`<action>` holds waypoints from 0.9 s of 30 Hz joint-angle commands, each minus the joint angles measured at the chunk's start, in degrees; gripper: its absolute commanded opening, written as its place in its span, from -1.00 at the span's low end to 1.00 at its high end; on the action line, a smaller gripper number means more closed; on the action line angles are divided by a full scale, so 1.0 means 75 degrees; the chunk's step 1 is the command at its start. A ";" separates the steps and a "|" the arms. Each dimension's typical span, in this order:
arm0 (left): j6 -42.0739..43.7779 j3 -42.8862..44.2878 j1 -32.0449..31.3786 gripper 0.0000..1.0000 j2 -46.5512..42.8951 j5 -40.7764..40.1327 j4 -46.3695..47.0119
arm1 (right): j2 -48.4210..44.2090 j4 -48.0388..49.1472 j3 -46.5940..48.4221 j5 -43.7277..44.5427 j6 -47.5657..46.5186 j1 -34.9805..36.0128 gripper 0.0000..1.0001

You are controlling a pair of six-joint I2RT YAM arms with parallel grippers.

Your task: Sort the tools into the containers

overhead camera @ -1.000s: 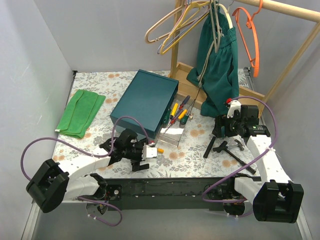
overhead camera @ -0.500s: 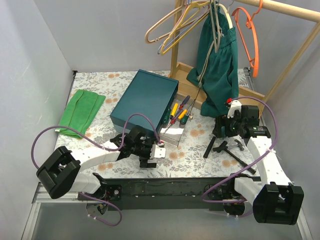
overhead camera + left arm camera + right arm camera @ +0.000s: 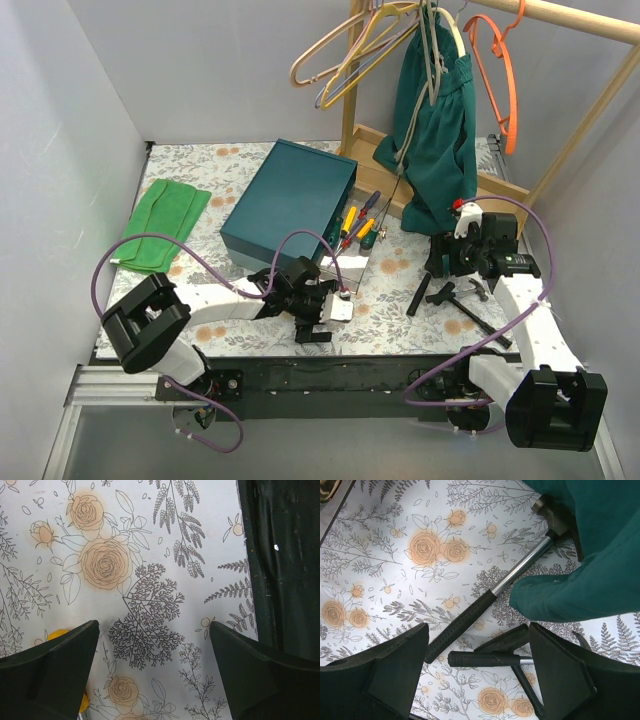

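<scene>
meanwhile, left gripper and right gripper gape empty; the stiff, likely head-heavy hammer suits a hold on its black handle.

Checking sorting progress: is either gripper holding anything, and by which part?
Nothing is held. The left gripper and the right gripper both stand open; the hammer lies loose beneath the right one.

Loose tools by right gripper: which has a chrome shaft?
The hammer: chrome shaft into black grip, head beside the hanging green cloth. The other tools look mostly black.
</scene>
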 commanded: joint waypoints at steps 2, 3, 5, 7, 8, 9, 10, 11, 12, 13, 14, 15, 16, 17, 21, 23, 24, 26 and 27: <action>-0.0003 0.0151 -0.0001 0.86 -0.0435 -0.0016 -0.0155 | -0.0207 0.0279 -0.0163 -0.0007 -0.0086 -0.0046 0.78; 0.0009 0.0163 -0.0001 0.86 -0.0518 0.0067 -0.0192 | -0.0207 0.0291 -0.0163 -0.0007 -0.0098 -0.0046 0.78; -0.0061 0.0093 -0.0001 0.86 -0.0740 -0.0026 -0.0076 | -0.0231 0.0291 -0.0163 -0.0007 -0.0098 -0.0046 0.78; -0.0202 -0.0059 0.0010 0.88 -0.0893 -0.0318 0.0019 | -0.0254 0.0291 -0.0163 0.0005 -0.0098 -0.0046 0.78; -0.0202 -0.0164 -0.0001 0.89 -0.1010 -0.0447 0.0297 | -0.0254 0.0291 -0.0174 -0.0007 -0.0098 -0.0046 0.77; -0.0411 -0.0316 0.0010 0.90 -0.1185 -0.0553 0.0370 | -0.0266 0.0291 -0.0175 0.0005 -0.0086 -0.0046 0.78; -0.0425 -0.0352 0.0010 0.90 -0.1256 -0.0681 0.0371 | -0.0266 0.0279 -0.0175 0.0005 -0.0098 -0.0046 0.78; -0.0436 -0.0411 -0.0001 0.90 -0.1326 -0.0764 0.0371 | -0.0277 0.0291 -0.0175 0.0016 -0.0098 -0.0046 0.78; -0.0448 -0.0446 0.0010 0.90 -0.1501 -0.0834 0.0336 | -0.0278 0.0279 -0.0175 0.0016 -0.0098 -0.0046 0.78; -0.0448 -0.0539 -0.0001 0.90 -0.1607 -0.0997 0.0289 | -0.0289 0.0279 -0.0175 0.0028 -0.0098 -0.0046 0.78; -0.0472 -0.0587 0.0010 0.90 -0.1701 -0.1092 0.0126 | -0.0301 0.0279 -0.0175 0.0051 -0.0098 -0.0046 0.78; -0.0507 -0.0622 0.0022 0.90 -0.1830 -0.1186 0.0032 | -0.0301 0.0279 -0.0175 0.0052 -0.0086 -0.0046 0.78; -0.0495 -0.0692 0.0011 0.90 -0.2063 -0.1314 -0.0074 | -0.0324 0.0268 -0.0175 0.0063 -0.0098 -0.0046 0.78; -0.0623 -0.0797 0.0045 0.89 -0.2216 -0.1524 -0.0272 | -0.0324 0.0279 -0.0175 0.0075 -0.0098 -0.0046 0.78; -0.1010 -0.0973 0.0315 0.76 -0.2873 -0.1970 -0.0882 | -0.0313 0.0268 -0.0163 0.0075 -0.0086 -0.0046 0.78; -0.1093 -0.0997 0.0536 0.71 -0.3212 -0.2077 -0.1209 | -0.0301 0.0233 -0.0128 0.0040 -0.0121 -0.0046 0.75; -0.1128 -0.1078 0.0642 0.69 -0.3330 -0.2100 -0.1269 | -0.0301 0.0221 -0.0093 0.0051 -0.0110 -0.0046 0.75; -0.1081 -0.1196 0.0970 0.65 -0.3587 -0.2007 -0.1445 | -0.0289 0.0197 -0.0081 0.0086 -0.0121 -0.0046 0.75; -0.0965 -0.1301 0.1064 0.64 -0.3635 -0.1868 -0.1469 | -0.0301 0.0186 -0.0081 0.0087 -0.0133 -0.0046 0.75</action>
